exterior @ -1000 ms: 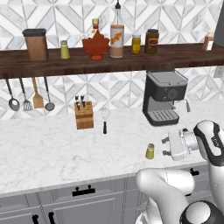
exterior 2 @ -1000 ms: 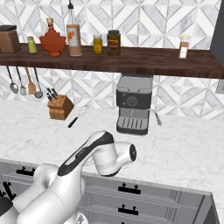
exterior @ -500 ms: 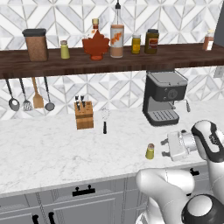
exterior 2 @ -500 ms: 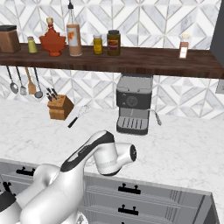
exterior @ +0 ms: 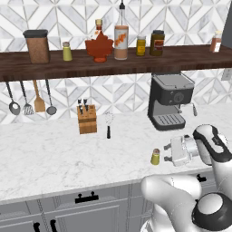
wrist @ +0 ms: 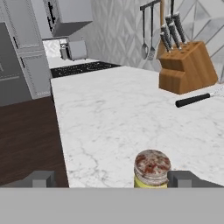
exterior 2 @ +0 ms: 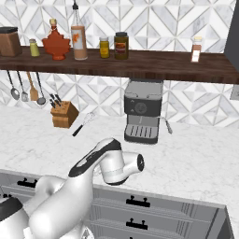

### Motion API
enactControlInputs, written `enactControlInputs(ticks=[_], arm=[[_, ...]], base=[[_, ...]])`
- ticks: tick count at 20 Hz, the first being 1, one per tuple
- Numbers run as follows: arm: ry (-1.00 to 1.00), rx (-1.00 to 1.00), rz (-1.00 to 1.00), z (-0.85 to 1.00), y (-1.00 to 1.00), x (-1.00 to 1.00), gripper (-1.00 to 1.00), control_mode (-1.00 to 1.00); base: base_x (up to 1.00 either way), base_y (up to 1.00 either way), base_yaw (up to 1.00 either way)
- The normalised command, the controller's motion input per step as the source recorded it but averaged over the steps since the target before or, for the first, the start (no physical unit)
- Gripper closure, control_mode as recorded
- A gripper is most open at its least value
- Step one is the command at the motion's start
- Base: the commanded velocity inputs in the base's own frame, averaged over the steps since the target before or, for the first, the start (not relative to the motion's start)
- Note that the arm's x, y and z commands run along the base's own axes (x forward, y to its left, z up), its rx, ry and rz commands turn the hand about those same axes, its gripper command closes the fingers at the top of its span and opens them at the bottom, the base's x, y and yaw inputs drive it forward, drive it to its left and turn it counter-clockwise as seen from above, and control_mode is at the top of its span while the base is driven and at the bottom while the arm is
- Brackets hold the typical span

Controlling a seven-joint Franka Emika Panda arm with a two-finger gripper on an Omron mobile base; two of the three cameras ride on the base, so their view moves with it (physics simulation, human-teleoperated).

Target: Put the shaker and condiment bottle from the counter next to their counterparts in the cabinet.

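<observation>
The gripper lies sideways low over the counter near its front edge, jaws spread apart with nothing between them yet. In the hand view the two fingertips stand wide, and the shaker sits close to the right one, inside the gap but off centre. From the left base view the shaker stands upright on the marble just left of the gripper. Compared with a second ago the hand has slid left toward the shaker, closing some of the space between them; the shaker itself has not moved.

Farther back, the knife block and a whisk rest near the wall, the coffee machine to their right. Up on the cabinet, the condiment bottle stands just right of the maple-leaf bottle, with the twin shaker further left.
</observation>
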Motion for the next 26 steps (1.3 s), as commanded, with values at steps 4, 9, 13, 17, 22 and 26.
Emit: enactControlInputs(ticks=[4,9,13,17,22,26], arm=[[0.03,0.0,0.0,-0.12,0.0,0.18,-1.0,-1.0],[0.01,0.0,0.0,-0.1,0.0,0.17,-1.0,-1.0],[0.0,0.0,0.0,-0.09,0.0,0.16,-1.0,-1.0],[0.0,0.0,0.0,-0.08,0.0,0.1,-1.0,-1.0],[0.0,0.0,0.0,-0.09,0.0,0.09,-1.0,-1.0],[0.0,0.0,0.0,-0.12,0.0,0.05,-1.0,-1.0]], base=[[0.0,0.0,0.0],[0.0,0.0,0.0],[0.0,0.0,0.0],[0.0,0.0,0.0],[0.0,0.0,0.0],[0.0,0.0,0.0]])
